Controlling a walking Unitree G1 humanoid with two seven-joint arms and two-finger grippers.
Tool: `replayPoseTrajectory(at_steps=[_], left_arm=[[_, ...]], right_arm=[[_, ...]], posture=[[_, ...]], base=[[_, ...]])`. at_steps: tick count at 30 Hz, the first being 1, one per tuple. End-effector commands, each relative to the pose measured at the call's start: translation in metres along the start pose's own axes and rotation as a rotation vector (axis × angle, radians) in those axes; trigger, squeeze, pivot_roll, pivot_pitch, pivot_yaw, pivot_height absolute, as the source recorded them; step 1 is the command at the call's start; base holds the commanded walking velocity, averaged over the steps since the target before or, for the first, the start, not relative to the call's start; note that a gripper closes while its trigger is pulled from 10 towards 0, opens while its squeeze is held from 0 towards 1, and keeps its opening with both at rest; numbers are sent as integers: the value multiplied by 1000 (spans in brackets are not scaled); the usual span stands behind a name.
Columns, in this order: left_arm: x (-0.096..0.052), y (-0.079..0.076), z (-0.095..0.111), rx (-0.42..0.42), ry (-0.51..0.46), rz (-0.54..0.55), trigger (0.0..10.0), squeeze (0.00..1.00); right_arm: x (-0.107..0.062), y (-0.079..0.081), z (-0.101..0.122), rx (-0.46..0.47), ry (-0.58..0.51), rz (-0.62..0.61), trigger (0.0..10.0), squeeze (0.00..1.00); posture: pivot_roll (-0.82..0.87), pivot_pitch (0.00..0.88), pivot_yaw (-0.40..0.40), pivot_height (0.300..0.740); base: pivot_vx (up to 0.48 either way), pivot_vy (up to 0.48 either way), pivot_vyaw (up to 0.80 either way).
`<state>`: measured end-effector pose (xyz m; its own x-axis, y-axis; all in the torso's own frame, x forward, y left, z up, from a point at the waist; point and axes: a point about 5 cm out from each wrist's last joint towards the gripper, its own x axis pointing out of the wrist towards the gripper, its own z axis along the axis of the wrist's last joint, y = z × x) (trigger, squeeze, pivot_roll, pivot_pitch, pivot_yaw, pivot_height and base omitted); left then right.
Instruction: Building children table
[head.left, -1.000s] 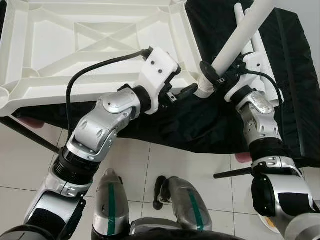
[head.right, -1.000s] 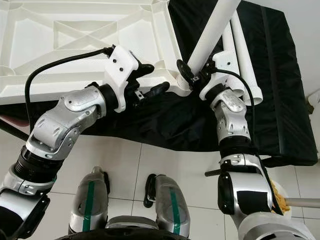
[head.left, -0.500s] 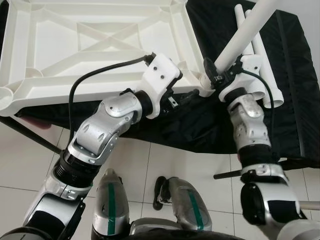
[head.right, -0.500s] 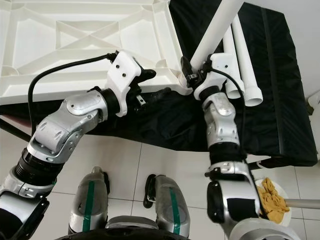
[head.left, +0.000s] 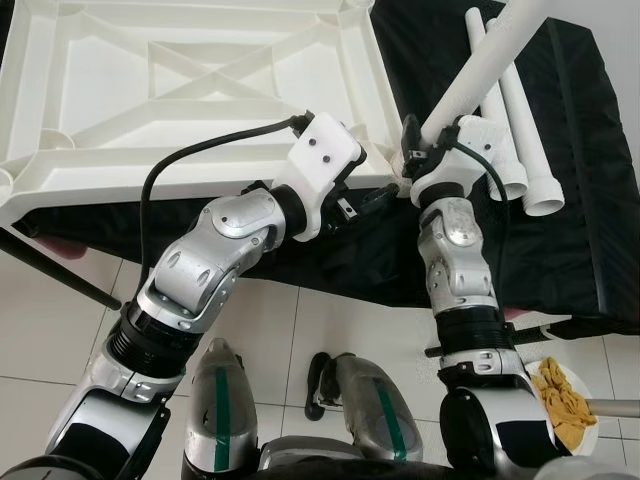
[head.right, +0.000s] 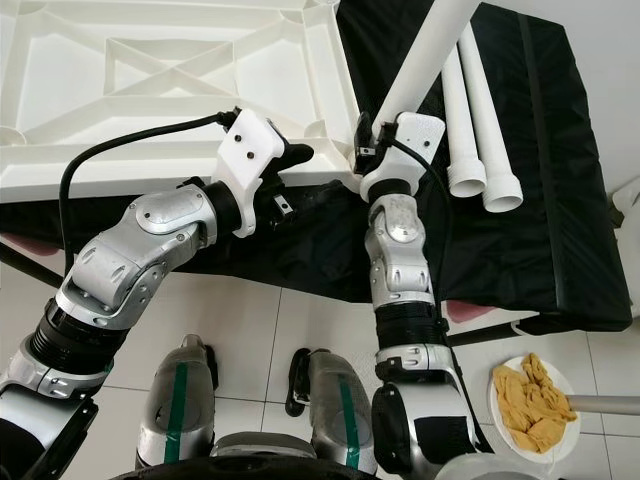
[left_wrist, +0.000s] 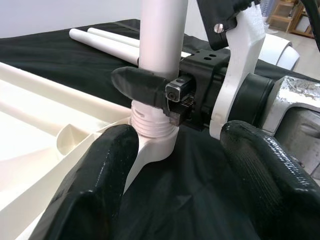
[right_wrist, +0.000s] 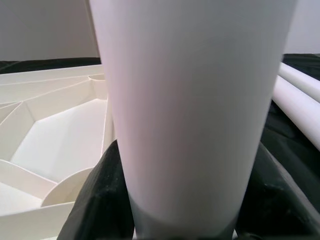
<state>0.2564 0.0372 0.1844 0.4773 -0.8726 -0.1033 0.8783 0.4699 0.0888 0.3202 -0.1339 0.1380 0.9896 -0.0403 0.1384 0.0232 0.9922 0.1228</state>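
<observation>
Nearest, at 5 o'clock on the pale tiled floor (head.left: 300, 330), a plate (head.right: 505, 410) holds crumpled yellow stuff.

Up from there, the left gripper (head.left: 365, 190) hangs at the tabletop's near corner, fingers (left_wrist: 100, 180) released and spread to either side of the corner socket (left_wrist: 150, 145), touching nothing.

Just at its 3 o'clock, the right gripper (head.left: 412, 160) is clenched around the leg (head.left: 480, 70) close to its lower end. The leg stands upright in that socket; its ribbed, threaded collar shows above the rim, so it looks entered but not fully seated.

The tabletop (head.left: 180, 90) lies upside down at 11 o'clock on a black cloth (head.left: 590, 200): glossy white moulded plastic, cross-braced ribs, a round socket at each corner. The other corners in sight carry no leg.

Farthest, at 1 o'clock, spare legs (head.left: 520, 140) lie side by side on the cloth: smooth white tubes, hollow, with flared ends.

By my reckoning, the build is early: one leg going in, several left, then turning the table upright.
</observation>
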Motion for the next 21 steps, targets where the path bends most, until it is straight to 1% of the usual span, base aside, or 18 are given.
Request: replayPoseTrajectory(at_steps=[1,5,6,11,13,15,17,19,21], left_arm=[[1,-7,1,8,0,-59,10000,0],[1,-6,1,8,0,-58,10000,0],[1,-6,1,9,0,-58,10000,0],[1,-6,1,9,-1,-57,10000,0],[1,-6,2,9,-1,-58,10000,0],[1,-6,2,9,-1,-58,10000,0],[1,-6,2,10,-3,-58,10000,0],[1,-6,2,10,-3,-58,10000,0],[2,-5,2,11,-4,-56,10000,0]], right_arm=[[-5,-7,-13,17,68,-41,10000,0],[-6,-6,-12,30,78,-42,10000,0],[-7,-5,-10,34,76,-33,10000,1000],[-7,-3,-6,44,65,6,10000,1000],[-4,-8,-3,32,51,32,10000,1000],[-4,-8,-3,32,51,32,10000,1000],[0,-16,1,11,39,82,10000,1000],[0,-16,1,11,39,82,10000,1000],[5,-23,4,1,48,165,10000,1000]], posture=[[118,35,-128,740],[117,35,-128,740],[116,34,-128,740],[114,35,-127,740],[113,34,-127,740],[113,34,-127,740],[113,36,-127,740],[113,36,-127,740],[112,36,-126,740]], base=[[0,0,0],[0,0,0],[0,0,0],[0,0,0],[0,0,0],[0,0,0],[0,0,0],[0,0,0],[0,0,0]])
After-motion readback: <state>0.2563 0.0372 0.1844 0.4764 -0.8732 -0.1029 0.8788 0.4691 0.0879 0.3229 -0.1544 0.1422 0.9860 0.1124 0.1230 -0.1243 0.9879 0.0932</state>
